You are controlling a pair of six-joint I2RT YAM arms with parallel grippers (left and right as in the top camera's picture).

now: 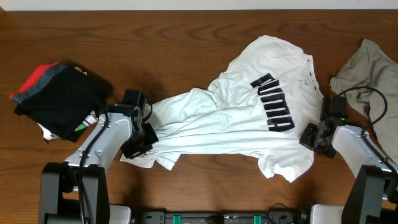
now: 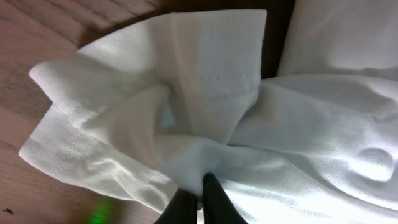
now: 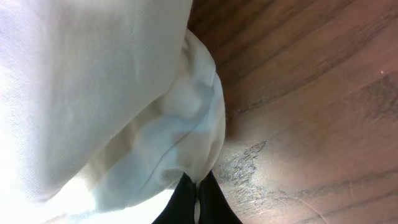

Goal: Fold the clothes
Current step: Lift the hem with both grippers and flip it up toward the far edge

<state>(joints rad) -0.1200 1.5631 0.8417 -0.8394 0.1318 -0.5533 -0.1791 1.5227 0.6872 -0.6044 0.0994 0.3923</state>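
Khaki garment (image 1: 370, 68) partly beyond the right edge — white-green scrap (image 1: 81, 124) beneath black garment (image 1: 62, 99) indistinct.

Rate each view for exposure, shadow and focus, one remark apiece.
Overhead: evenly lit and sharp, the white T-shirt bright yet its lettering legible. Left wrist: weave crisp mid-frame, fabric blown out lower right, left gripper a dark silhouette. Right wrist: cloth soft and washed out at left, table grain sharper, right gripper dark.

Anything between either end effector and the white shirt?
Nothing visible. The left end effector pinches the white T-shirt at its bunched left end; the right end effector pinches its right edge. The black and red pile and khaki garment lie off to the sides.
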